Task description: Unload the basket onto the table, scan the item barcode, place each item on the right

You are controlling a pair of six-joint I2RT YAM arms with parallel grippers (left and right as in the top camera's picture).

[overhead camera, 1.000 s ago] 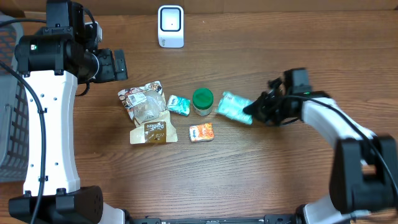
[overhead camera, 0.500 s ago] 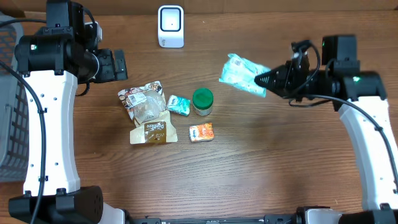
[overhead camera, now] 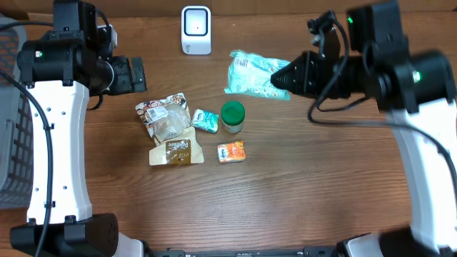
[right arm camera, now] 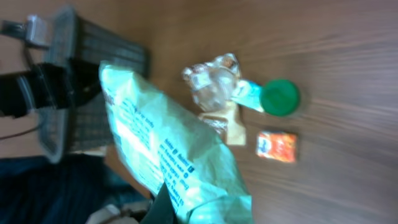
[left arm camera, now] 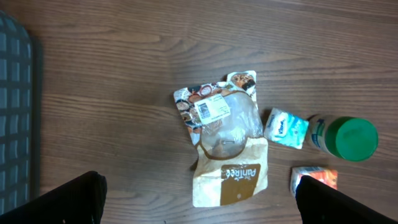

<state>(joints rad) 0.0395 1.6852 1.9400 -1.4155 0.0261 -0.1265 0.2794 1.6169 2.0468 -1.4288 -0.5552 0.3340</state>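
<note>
- Table (overhead camera: 285, 200): brown wood with long grain lines; it runs off every edge of the overhead view.
- Arms: white shells with black joints. The left gripper (left arm camera: 199, 193) has its jaws spread wide with nothing between them. Its wrist cam only catches two dark fingertips in the bottom corners.
- Right gripper (overhead camera: 284, 77): black, pinched tight on the packet's right edge. Its own cam barely shows the fingers, just a dark wedge at the bottom.
- Basket (overhead camera: 14, 164): grey plastic grid at the far left, mostly cut off.
- Packet (overhead camera: 250, 71): the task item. It's a soft, crinkly, pale teal pouch with dark blue print, held up off the table just right of the scanner and above the jar in the overhead view. The print is too blurry to read on the right wrist cam.
- Clear bag (overhead camera: 166, 118): wrinkly film with a printed top and a white label. It overlaps the pouch, so it's hard to tell where one ends.
- Pouch (overhead camera: 176, 150): flat brown kraft look, with its top edge under the bag.
- Scanner (overhead camera: 196, 30): white rounded box with a dark-rimmed window, at the back edge.
- Jar (overhead camera: 232, 116): round green lid, pale body mostly hidden under it.
- Tissue pack (overhead camera: 206, 120): small teal and white square, just beside the jar.
- Orange packet (overhead camera: 231, 151): small glossy rectangle, half cut off on the left wrist cam.
</note>
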